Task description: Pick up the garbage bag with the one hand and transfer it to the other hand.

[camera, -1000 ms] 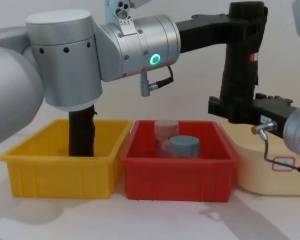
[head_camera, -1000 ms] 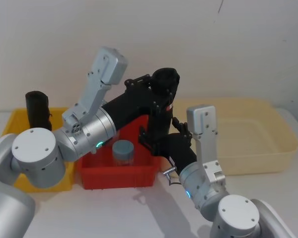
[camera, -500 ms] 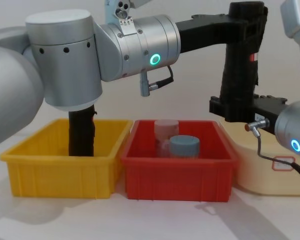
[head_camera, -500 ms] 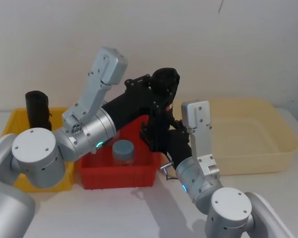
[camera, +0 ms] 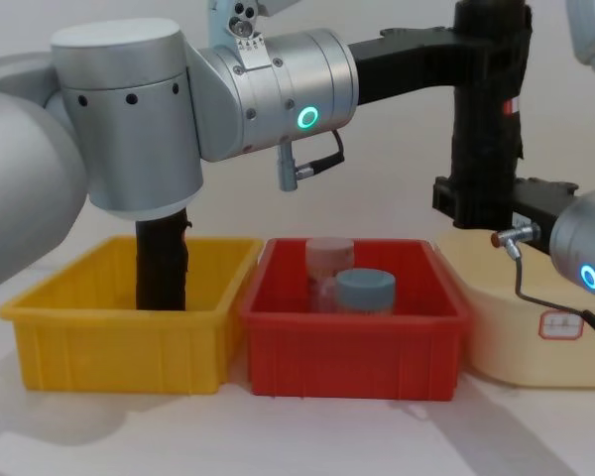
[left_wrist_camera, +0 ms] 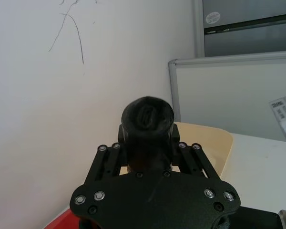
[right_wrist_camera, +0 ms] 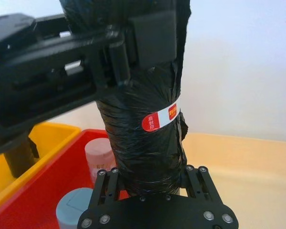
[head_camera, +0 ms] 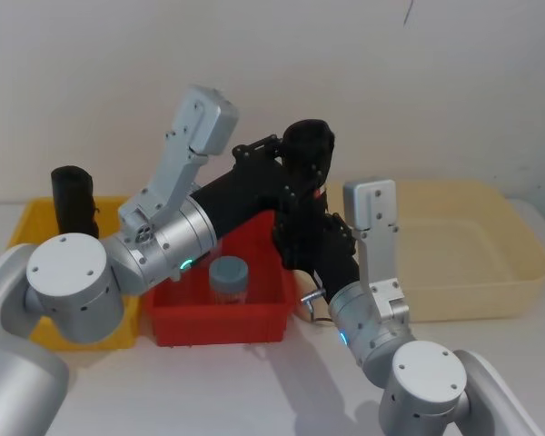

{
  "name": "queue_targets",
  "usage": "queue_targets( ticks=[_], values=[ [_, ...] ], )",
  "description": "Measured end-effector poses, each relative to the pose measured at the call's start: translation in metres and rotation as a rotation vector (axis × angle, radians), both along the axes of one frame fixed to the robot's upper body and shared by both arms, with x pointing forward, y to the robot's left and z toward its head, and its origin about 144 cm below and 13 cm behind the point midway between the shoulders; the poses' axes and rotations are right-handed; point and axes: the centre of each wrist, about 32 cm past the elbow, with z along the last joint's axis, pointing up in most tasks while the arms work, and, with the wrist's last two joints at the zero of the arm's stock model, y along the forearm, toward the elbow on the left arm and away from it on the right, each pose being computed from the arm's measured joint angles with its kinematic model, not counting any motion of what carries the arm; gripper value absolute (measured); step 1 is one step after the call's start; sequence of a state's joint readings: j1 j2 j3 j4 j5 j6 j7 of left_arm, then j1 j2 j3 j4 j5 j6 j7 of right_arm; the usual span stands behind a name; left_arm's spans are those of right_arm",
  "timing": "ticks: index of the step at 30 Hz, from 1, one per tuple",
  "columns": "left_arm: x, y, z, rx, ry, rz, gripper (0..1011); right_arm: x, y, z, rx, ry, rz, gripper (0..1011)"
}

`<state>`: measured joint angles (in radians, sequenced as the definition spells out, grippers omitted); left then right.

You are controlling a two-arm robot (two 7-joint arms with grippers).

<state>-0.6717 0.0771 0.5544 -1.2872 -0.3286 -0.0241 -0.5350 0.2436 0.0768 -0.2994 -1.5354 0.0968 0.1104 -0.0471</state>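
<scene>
Yellow bin (camera: 119, 342): spare black roll (camera: 162, 263) stands upright, its top hidden behind the left arm. Red bin (camera: 357, 349): blue-lidded jar (camera: 365, 291) half covers a pink one (camera: 329, 256). Roughly over the red bin's right rim, the garbage bag (camera: 484, 139) is upright in the air. Left gripper (camera: 488, 45) is clamped on its upper part. Right gripper (camera: 481, 203) surrounds the lower end and grips it.

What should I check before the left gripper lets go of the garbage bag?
1. Left gripper shut on the garbage bag near its top: ok.
2. Bag upright, lifted clear of the red bin: ok.
3. Right gripper around the bag's lower end: ok.
4. Right gripper clamped tight on it: ok.
</scene>
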Motion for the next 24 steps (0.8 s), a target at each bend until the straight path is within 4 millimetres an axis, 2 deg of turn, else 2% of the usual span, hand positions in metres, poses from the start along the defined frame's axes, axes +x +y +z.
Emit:
queue_targets(
  ticks=[19,24],
  values=[
    [0.0,0.0,0.0,0.0,0.0,0.0,981,0.006,-0.007,0.005,0.019,0.004,-0.04,579],
    [0.0,0.0,0.0,0.0,0.0,0.0,1001,0.018,-0.015,0.005,0.005,0.021,-0.083,579]
  ],
)
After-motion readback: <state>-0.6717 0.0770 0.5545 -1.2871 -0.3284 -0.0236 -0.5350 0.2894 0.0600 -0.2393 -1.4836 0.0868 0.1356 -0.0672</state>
